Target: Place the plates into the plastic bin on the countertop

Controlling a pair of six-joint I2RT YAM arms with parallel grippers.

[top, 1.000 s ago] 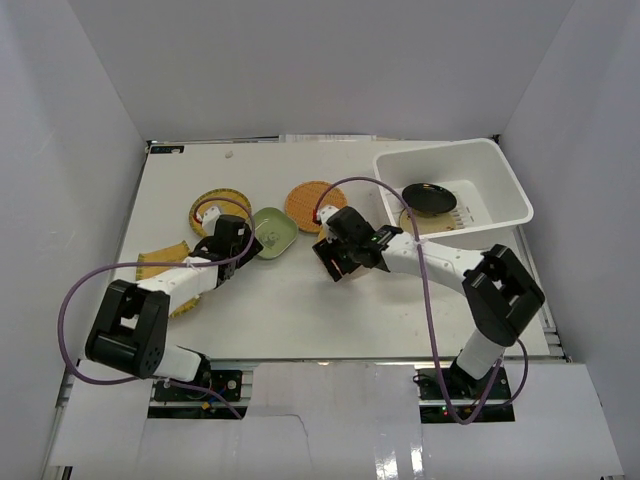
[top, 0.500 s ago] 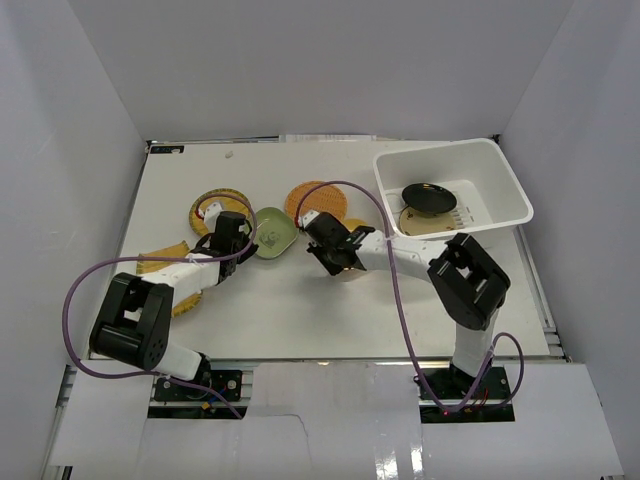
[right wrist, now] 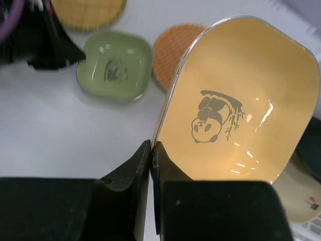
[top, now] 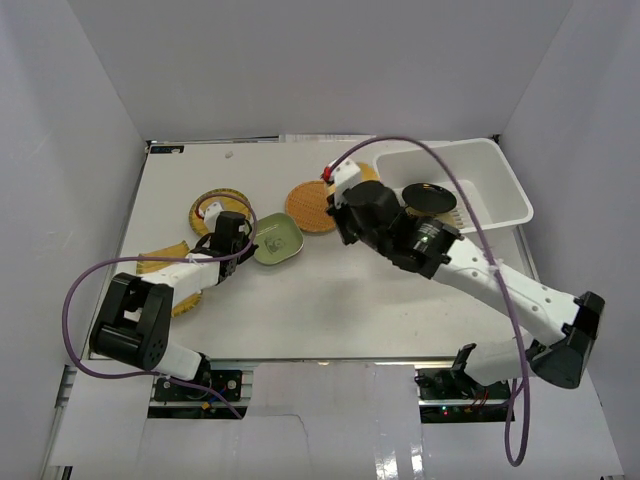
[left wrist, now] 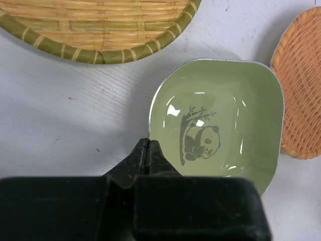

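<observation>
Right gripper (right wrist: 151,150) pinches yellow plate (right wrist: 241,105) by its near rim, held aloft, bin (top: 507,187) just ahead-right past the plate's far edge (left gripper (left wrist: 147,150), clamped on green plate (left wrist: 220,120) rim, sits farther off)

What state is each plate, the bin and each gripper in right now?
green plate, flat on the countertop.
left gripper, shut on the green plate's rim.
yellow plate, lifted and tilted.
right gripper, shut on the yellow plate's rim.
plastic bin, upright, open-topped.
dark plate, lying in the plastic bin.
orange woven plate, flat on the countertop.
yellow woven plate, flat on the countertop.
</observation>
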